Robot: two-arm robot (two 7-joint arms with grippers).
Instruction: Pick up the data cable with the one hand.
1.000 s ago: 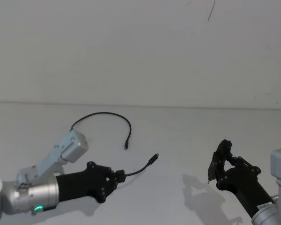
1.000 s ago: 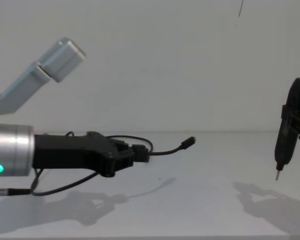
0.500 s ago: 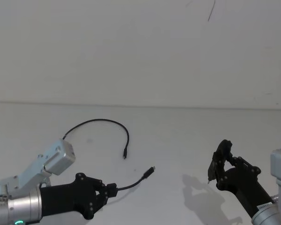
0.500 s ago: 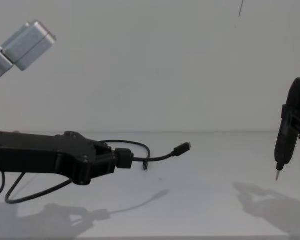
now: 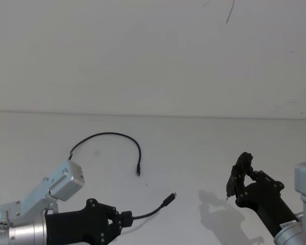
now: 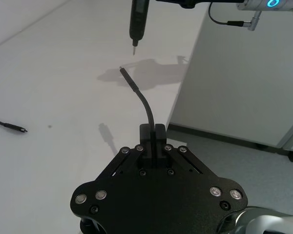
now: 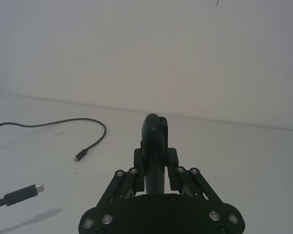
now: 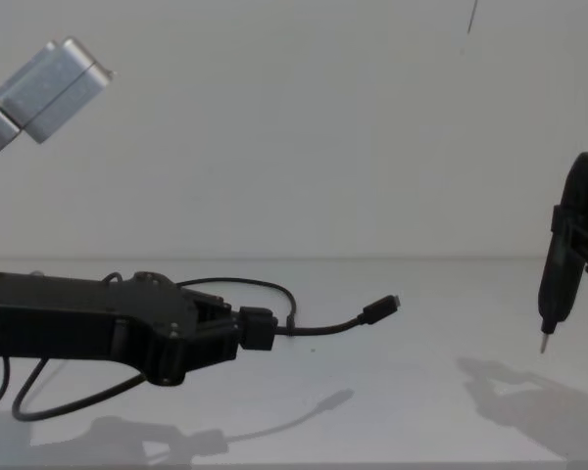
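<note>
While the left pincer [image 5: 123,219] grips the data cable [image 5: 109,133] near one plug, the right pincer [image 5: 240,173] hangs off to the right.

Low at the near left of the bench [image 5: 204,138], the left pincer [image 8: 243,330] is clamped on the cable [image 8: 323,326]. A short length juts forward past its fingertips and curves up to a plug in the air, which casts a shadow on the bench below. Seen from the left wrist, the jaws close on the cord [image 6: 147,109] where it leaves the pincer [image 6: 152,139]. Beyond the left arm, the cable's remaining length arcs across the bench, and its other plug lies well short of the held end. The right pincer [image 7: 155,158] is closed around a pen-like tool [image 8: 554,284], whose tip points down above the bench, well apart from the cable [image 7: 49,123].
</note>
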